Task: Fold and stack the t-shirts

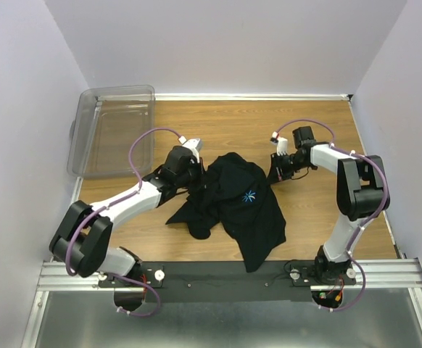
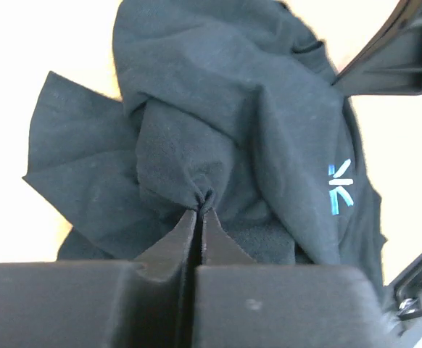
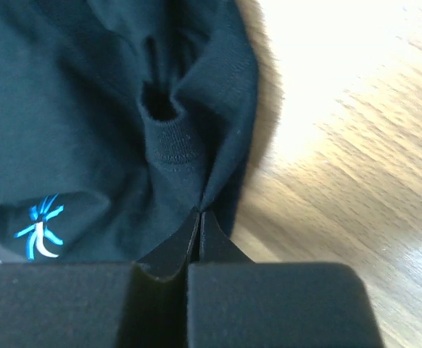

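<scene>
Cloth is pinched thinly: the left hand (image 2: 200,210) and right hand (image 3: 199,212) are each clamped on a small fold of the crumpled t-shirt (image 1: 240,206), which lies bunched between them on the worktop (image 1: 320,210) — lifting could slip a pinch, or catch two layers and keep it tangled.

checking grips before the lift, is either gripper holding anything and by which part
Both pinch the black t-shirt: the left gripper a bunched fold of its body, the right gripper a fold beside a hemmed edge.
</scene>
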You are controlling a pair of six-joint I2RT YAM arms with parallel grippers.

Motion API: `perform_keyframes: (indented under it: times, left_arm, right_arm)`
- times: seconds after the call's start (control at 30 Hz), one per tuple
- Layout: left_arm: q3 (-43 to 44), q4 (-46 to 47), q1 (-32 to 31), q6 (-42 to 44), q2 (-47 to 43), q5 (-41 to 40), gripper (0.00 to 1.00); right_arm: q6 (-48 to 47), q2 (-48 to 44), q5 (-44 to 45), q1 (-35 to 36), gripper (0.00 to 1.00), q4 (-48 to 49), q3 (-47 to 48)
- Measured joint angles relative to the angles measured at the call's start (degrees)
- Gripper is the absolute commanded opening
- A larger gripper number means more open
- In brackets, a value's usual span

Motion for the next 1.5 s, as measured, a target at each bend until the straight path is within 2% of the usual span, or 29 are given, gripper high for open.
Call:
perform_keyframes:
  times: [0.1,0.23,0.3,0.47,0.6,0.67,0.73,0.83,0.93,0.97,1.03,1.07,1.17,1.2,1.3,1.4,1.5]
  left_arm:
    - [0.68,-0.61,0.00,0.31,-2.10,-0.07,0.00]
    - [4.48,-4.04,0.09,1.31,-11.78,-2.01,0.00]
    - [7.34,-4.76,0.15,2.38,-16.74,-2.75,0.00]
    - [16.28,-3.78,0.22,6.21,-28.26,-4.09,0.00]
    - [19.58,-1.31,0.22,10.12,-35.06,-4.57,0.00]
    - [19.21,-0.52,0.20,11.02,-37.31,-4.50,0.00]
    - [17.66,0.48,0.22,11.02,-38.45,-3.82,0.00]
    - [8.50,2.38,0.20,8.44,-38.71,1.42,0.00]
    - [-1.29,3.69,-0.09,5.35,-36.30,5.64,0.00]
    - [-6.58,5.53,-0.83,3.34,-34.05,7.52,0.00]
    - [-12.90,6.12,-2.27,0.92,-30.08,9.81,0.00]
    - [-15.45,6.08,-3.34,-0.22,-27.96,11.19,0.00]
    - [-18.01,6.23,-7.23,-2.43,-21.20,14.08,0.01]
    - [-17.92,7.02,-8.22,-2.93,-19.54,15.13,0.03]
    - [-16.35,8.79,-12.15,-3.78,-14.56,16.87,0.08]
    - [-14.08,10.23,-16.52,-4.20,-10.10,18.27,0.11]
    - [-12.09,11.45,-20.72,-4.33,-5.51,18.82,0.12]
  right_arm:
    - [-0.35,-1.36,-0.83,0.02,0.01,-0.90,0.24]
    - [-0.61,-11.61,2.14,0.02,0.00,-4.28,3.21]
    - [-0.85,-19.04,4.09,0.02,0.00,-6.62,9.64]
    - [-1.64,-31.71,10.47,0.00,0.00,-7.28,35.60]
    - [-3.39,-38.66,14.23,-0.07,0.01,-5.55,43.98]
    - [-5.25,-44.04,15.23,-0.04,0.00,-5.33,43.34]
    - [-7.32,-49.59,15.96,-0.04,0.01,-5.18,37.99]
    - [-12.20,-58.64,19.30,0.00,0.00,-5.20,23.10]
    - [-16.28,-62.27,25.05,-0.07,0.00,-7.58,8.33]
    - [-18.29,-63.43,28.09,-0.07,0.04,-6.84,1.22]
    - [-21.31,-64.15,32.85,-0.07,0.20,-9.16,-12.55]
    - [-22.40,-64.17,33.83,-0.07,0.27,-10.36,-16.31]
    - [-24.55,-64.24,36.85,-0.07,0.67,-16.37,-23.74]
    - [-25.29,-64.24,37.09,-0.07,0.87,-16.90,-23.78]
    - [-25.83,-62.95,34.97,-0.07,0.93,-17.20,-21.40]
    - [-27.10,-59.04,27.82,-0.11,0.93,-17.14,-17.77]
    - [-29.46,-51.36,17.18,-0.11,0.92,-17.31,-15.06]
